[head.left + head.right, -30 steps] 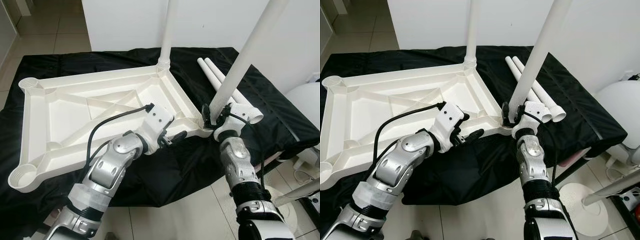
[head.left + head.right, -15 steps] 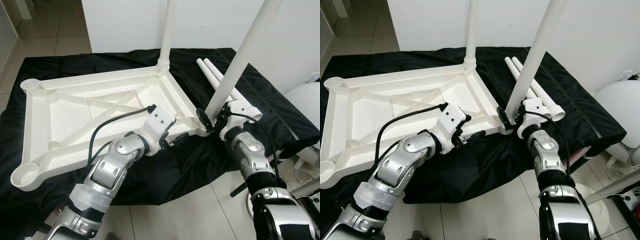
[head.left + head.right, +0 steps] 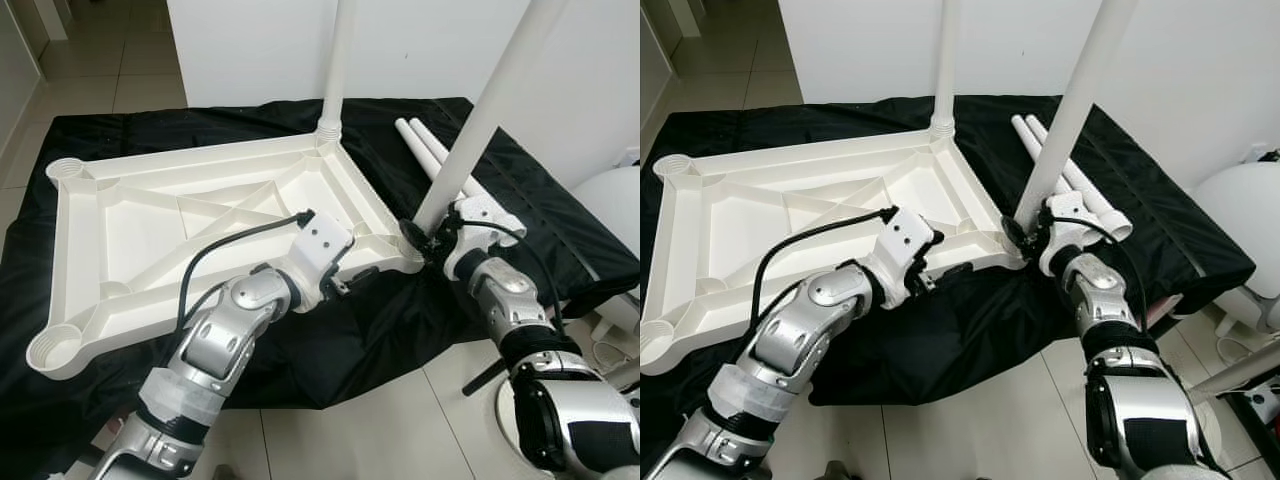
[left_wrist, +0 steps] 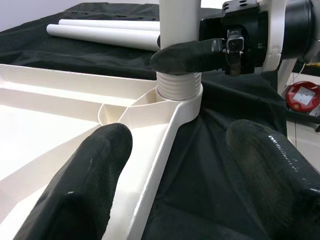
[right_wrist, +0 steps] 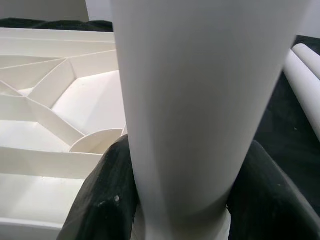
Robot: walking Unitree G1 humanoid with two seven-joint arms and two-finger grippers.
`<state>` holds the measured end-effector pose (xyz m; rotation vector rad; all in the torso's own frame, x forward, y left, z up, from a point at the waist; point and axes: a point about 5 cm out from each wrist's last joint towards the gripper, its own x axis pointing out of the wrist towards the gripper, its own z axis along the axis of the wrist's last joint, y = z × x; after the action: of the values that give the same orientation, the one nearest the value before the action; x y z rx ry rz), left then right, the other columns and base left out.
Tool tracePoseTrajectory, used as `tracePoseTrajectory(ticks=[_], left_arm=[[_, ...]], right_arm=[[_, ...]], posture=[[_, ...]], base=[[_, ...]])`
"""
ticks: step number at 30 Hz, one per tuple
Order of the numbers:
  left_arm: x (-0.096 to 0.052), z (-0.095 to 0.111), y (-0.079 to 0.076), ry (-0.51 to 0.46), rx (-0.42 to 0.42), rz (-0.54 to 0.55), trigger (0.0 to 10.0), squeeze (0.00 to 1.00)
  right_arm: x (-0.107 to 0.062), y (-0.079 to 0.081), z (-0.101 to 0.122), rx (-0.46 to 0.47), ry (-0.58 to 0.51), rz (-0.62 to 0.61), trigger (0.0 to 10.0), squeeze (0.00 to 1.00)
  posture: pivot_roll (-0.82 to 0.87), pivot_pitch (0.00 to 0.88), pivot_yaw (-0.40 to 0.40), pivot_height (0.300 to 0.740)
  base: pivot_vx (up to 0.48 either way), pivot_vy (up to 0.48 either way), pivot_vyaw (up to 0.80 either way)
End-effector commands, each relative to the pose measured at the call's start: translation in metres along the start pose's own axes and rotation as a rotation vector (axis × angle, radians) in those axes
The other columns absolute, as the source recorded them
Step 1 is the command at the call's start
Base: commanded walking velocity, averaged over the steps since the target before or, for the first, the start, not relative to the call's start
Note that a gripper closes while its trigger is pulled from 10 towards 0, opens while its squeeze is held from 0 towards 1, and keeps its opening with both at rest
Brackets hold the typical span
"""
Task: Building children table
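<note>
Tabletop: the white moulded plastic tabletop lay upside down on the black cloth, ribbed underside up, with round leg sockets at its corners.
Leg in hand: the white plastic tube leg stood tilted in the near right corner socket, its threaded collar seated at the socket's mouth.
Right gripper: you had the right gripper pinching that leg just above the collar, one black finger pressed on each side of the tube.
Change: a second before, your right forearm rose almost straight up from the lower edge; now it swung out to the right and the wrist had rolled around the leg, while the leg stayed in its socket (I read that as a turn of the screwing, though how deep the thread sat I could not tell).
Left gripper: the left gripper hovered spread over the tabletop's near edge beside that socket, gripping nothing; it had barely shifted.
Done already: a second white leg stood upright in the far right corner.
Left to do: two spare white legs lay side by side on the cloth behind your right gripper, and both left-hand sockets were bare.
In the way: a white wall stood close behind, and a white rounded object sat at the right, near your elbow's swing.
</note>
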<state>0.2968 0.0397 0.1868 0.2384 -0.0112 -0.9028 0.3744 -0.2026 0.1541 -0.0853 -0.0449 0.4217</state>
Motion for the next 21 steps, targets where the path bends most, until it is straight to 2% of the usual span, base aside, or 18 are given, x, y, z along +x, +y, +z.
tracePoseTrajectory(ticks=[1,4,5,6,16,17,19,21], left_arm=[[-0.001,0.003,-0.002,-0.002,0.0,-0.027,10.0,0.0],[-0.001,0.003,-0.002,0.001,-0.001,-0.022,10.0,0.0],[-0.002,0.003,-0.001,0.002,-0.001,-0.02,10.0,0.0],[-0.002,0.002,-0.001,0.004,-0.002,-0.019,10.0,0.0],[-0.002,0.003,0.001,0.004,-0.004,-0.014,10.0,0.0],[-0.002,0.003,0.002,0.003,-0.005,-0.009,10.0,0.0],[-0.002,0.003,0.002,0.003,-0.005,-0.009,10.0,0.0],[-0.002,0.003,0.002,0.003,-0.008,-0.007,10.0,0.0]], right_arm=[[-0.004,-0.007,-0.003,0.016,0.02,-0.022,0.0,0.0],[-0.006,-0.009,-0.006,0.036,0.025,-0.036,0.0,0.0],[-0.006,-0.01,-0.008,0.041,0.031,-0.046,7.7,0.0],[-0.006,-0.01,-0.009,0.046,0.035,-0.057,10.0,0.0],[-0.004,-0.009,-0.012,0.078,0.05,-0.105,10.0,0.0],[-0.002,-0.007,-0.016,0.082,0.074,-0.164,10.0,0.0],[-0.002,-0.007,-0.016,0.082,0.074,-0.164,10.0,0.0],[-0.001,-0.007,-0.017,0.083,0.081,-0.221,10.0,0.0]], posture=[[0.04,0.048,-0.013,0.74],[0.04,0.052,-0.01,0.74],[0.04,0.057,-0.008,0.74],[0.04,0.057,-0.008,0.74],[0.04,0.07,-0.008,0.74],[0.03,0.075,-0.011,0.74],[0.03,0.075,-0.011,0.74],[0.03,0.077,-0.014,0.74]], base=[[0.0,0.0,0.0],[0.0,0.0,0.0],[0.0,0.0,0.0],[0.0,0.0,0.0],[0.0,0.0,0.0],[0.0,0.0,0.0],[0.0,0.0,0.0],[0.0,0.0,0.0]])
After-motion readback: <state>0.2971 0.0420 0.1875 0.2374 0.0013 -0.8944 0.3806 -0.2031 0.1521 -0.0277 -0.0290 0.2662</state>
